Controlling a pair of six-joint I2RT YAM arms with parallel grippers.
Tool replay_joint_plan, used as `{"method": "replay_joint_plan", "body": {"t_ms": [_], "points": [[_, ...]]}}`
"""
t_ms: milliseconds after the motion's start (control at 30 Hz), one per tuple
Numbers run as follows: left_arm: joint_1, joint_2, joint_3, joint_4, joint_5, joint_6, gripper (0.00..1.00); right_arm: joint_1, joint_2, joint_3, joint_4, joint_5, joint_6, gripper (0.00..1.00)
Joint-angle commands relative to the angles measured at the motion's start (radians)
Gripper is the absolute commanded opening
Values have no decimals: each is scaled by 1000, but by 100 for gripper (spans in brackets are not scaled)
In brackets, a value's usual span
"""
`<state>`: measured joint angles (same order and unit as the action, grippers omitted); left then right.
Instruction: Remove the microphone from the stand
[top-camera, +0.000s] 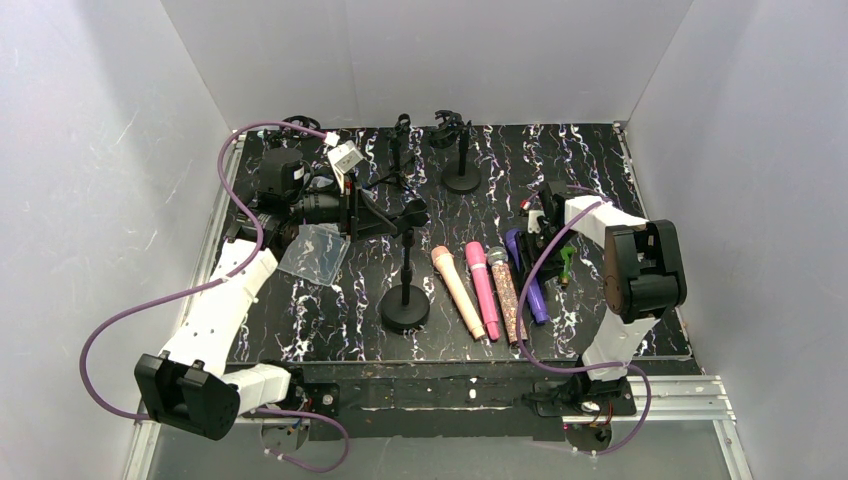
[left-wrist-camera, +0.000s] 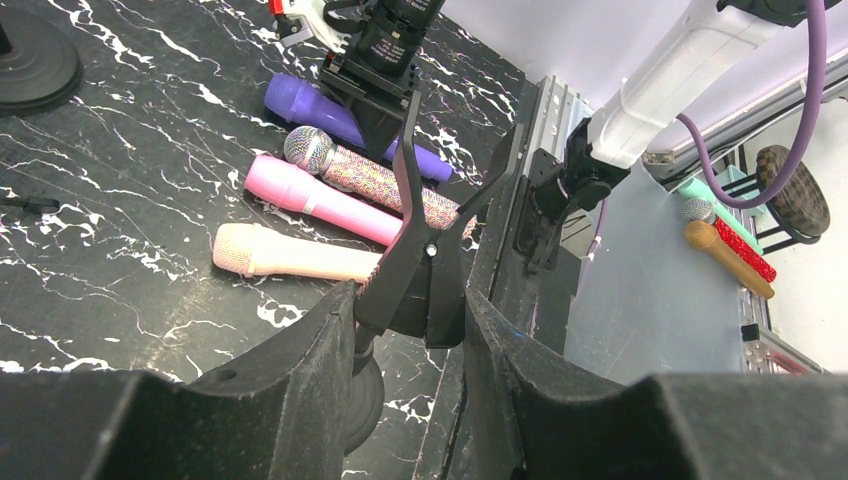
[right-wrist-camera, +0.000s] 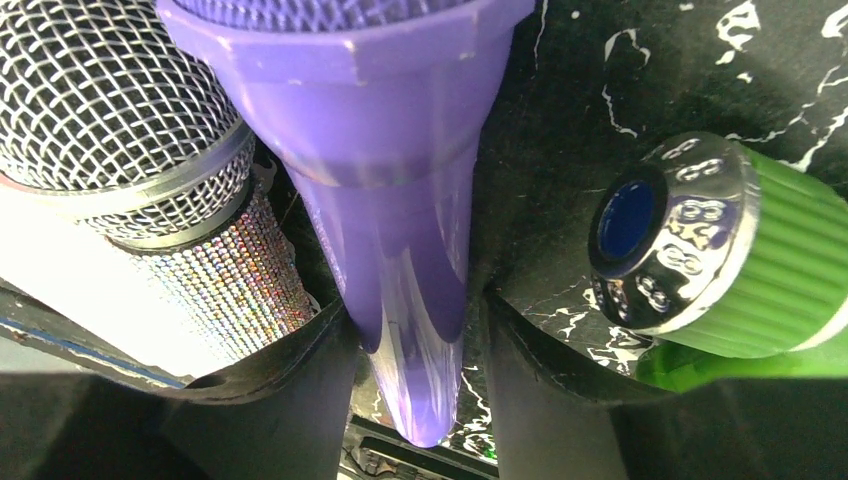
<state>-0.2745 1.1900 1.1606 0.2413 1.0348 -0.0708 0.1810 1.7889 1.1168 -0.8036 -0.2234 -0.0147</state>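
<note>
A purple microphone (right-wrist-camera: 400, 200) lies on the black marbled mat (top-camera: 330, 320), its handle between the fingers of my right gripper (right-wrist-camera: 415, 315). Those jaws stand open, with a narrow gap on each side of the handle. From above, the purple microphone (top-camera: 533, 285) is at the right end of a row of microphones, under my right gripper (top-camera: 538, 238). The black stand (top-camera: 405, 303) stands mid-table with its clip (top-camera: 413, 212) empty. My left gripper (left-wrist-camera: 408, 298) is shut on that clip (left-wrist-camera: 415, 250), both fingers against its sides.
Beside the purple one lie a glitter microphone (top-camera: 507, 295), a pink one (top-camera: 482, 288) and a peach one (top-camera: 457, 290); a green object (top-camera: 567, 262) lies to its right. Two more stands (top-camera: 462, 178) (top-camera: 399, 150) stand at the back. A clear plastic bag (top-camera: 313, 253) lies left of the stand.
</note>
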Motion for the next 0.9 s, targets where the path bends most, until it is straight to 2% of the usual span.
{"method": "replay_joint_plan", "body": {"t_ms": [0,200,333,533,700,867], "points": [[-3,-17,54,27,72,-5,0,11,32,4,-32,-4,-20,56],[-4,-19,50,28,74,-7,0,12,-55,29,-55,-4,-32,60],[-4,-14,60,27,77,-8,0,12,-149,91,-91,-20,-40,79],[-4,-13,64,25,76,-10,0,14,-293,246,-126,-56,-83,83],[-4,-11,60,25,75,-14,0,43,-394,328,-77,-287,-166,82],[-5,-10,51,7,70,-4,0,171,-511,267,141,-472,-229,82]]}}
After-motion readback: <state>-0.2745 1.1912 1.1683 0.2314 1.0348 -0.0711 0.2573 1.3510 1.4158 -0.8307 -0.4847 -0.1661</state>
